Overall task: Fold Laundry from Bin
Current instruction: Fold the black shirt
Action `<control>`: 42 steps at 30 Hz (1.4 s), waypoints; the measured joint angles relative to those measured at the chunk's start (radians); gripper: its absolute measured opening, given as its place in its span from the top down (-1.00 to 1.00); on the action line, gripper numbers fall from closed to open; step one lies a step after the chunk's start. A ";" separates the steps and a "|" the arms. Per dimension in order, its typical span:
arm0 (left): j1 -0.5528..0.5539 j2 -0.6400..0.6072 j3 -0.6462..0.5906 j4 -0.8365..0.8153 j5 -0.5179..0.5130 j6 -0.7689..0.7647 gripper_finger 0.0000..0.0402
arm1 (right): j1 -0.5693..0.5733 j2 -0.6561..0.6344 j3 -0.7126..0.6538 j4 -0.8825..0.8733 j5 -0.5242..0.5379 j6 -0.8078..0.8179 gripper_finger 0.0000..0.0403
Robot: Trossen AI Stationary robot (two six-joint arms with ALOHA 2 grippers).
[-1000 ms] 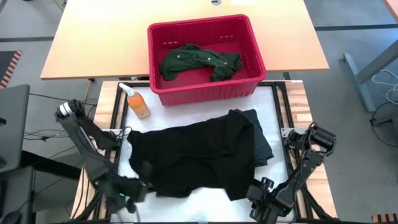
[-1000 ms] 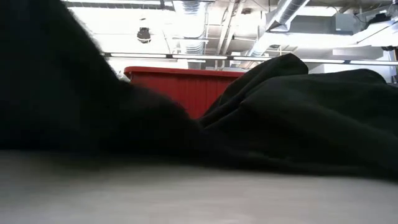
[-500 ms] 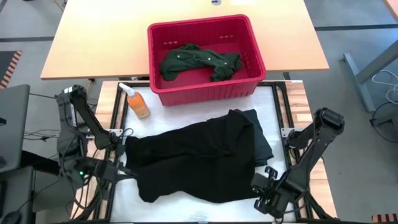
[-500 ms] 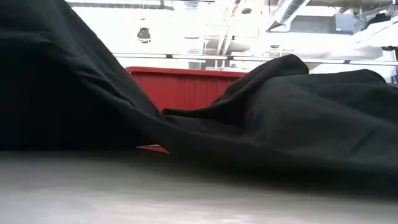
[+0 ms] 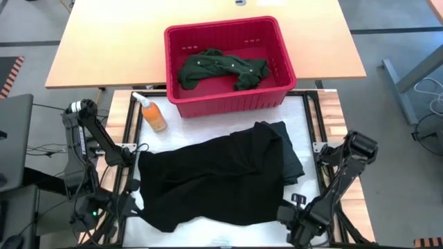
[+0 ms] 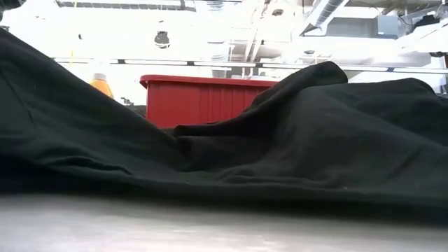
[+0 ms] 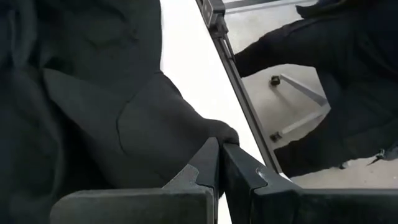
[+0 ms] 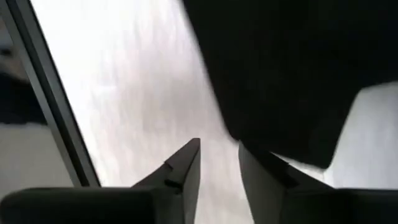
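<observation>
A black garment (image 5: 221, 173) lies spread across the white table top, and in the low view (image 6: 294, 140) it fills the foreground. My left gripper (image 5: 127, 207) is at the garment's near left corner, shut on the cloth (image 7: 221, 146). My right gripper (image 5: 289, 220) hovers at the garment's near right edge, open (image 8: 217, 149), with only bare table between its fingers. The red bin (image 5: 176, 41) stands at the far side with a dark green shirt (image 5: 221, 68) lying on its floor. My left gripper pinches a bunched corner of the black garment (image 7: 214, 132) between its two fingertips, at the garment's near left end. The fingers slant down from the table's left side. The cloth slopes up to the hold (image 6: 28, 77), while the garment's remainder lies on the table.
An orange bottle (image 5: 152, 114) stands left of the bin, beyond the garment's left end. A dark grey layer (image 5: 296, 164) shows under the black garment at its right side. The table's metal frame rail (image 7: 239, 74) runs close to the left gripper.
My left gripper has moved toward the table's left edge with the garment's near left corner, and its wrist has rolled. That part of the cloth has been drawn out to the left. In the low view the cloth's high left side has sunk, uncovering the bottle.
</observation>
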 joint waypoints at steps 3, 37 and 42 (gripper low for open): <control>-0.004 -0.003 0.000 0.001 -0.001 -0.002 1.00 | 0.008 0.006 0.000 -0.017 -0.017 -0.002 0.19; -0.056 -0.059 0.006 0.085 -0.140 0.104 1.00 | -0.053 -0.070 0.031 0.050 -0.005 -0.350 0.91; -0.096 -0.100 0.081 0.106 -0.237 0.251 1.00 | -0.050 -0.282 0.045 0.086 0.117 -0.316 0.94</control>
